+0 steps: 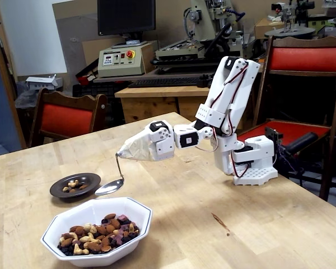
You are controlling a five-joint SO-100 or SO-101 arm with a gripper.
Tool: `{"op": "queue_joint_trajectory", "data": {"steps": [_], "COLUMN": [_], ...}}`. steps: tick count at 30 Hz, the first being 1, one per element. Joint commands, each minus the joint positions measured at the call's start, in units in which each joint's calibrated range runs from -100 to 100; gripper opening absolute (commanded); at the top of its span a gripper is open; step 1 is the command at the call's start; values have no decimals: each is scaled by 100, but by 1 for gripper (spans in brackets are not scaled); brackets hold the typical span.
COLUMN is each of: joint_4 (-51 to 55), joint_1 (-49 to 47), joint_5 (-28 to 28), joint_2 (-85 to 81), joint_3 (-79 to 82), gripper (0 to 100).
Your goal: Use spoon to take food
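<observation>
Sitting at the left of the wooden table (257, 224) in the fixed view is a small dark saucer (75, 185) with a few pale nuts in it. Just in front of it, nearer the camera, stands a white eight-sided bowl (98, 228) holding the food (98, 232), a loose heap of brown almonds, pale cashews and dark purple pieces gathered in its middle. The spoon (111, 186) hangs above the table between the two dishes, its shiny bowl level and apparently empty, just beside the saucer's right rim and above the far rim of the white bowl; whether it touches either cannot be told. Its thin handle rises nearly straight up into a cone of beige tape that wraps the fingers (129, 149). They are shut, and the spoon is carried at their tip. Farther right, the white arm (227, 101) is folded up, its elbow high above its base (255, 162), which stands near the table's far right edge.
</observation>
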Motion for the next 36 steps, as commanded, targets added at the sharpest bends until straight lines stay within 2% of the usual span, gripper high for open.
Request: {"op": "queue_joint_trajectory", "data": {"steps": [1,36], "joint_4": [-94,-102], "joint_1": [-24,-9], "joint_5": [-20,-20], "joint_2": [-114,-114], "joint_3": [-116,-116], "gripper": [4,4]}}
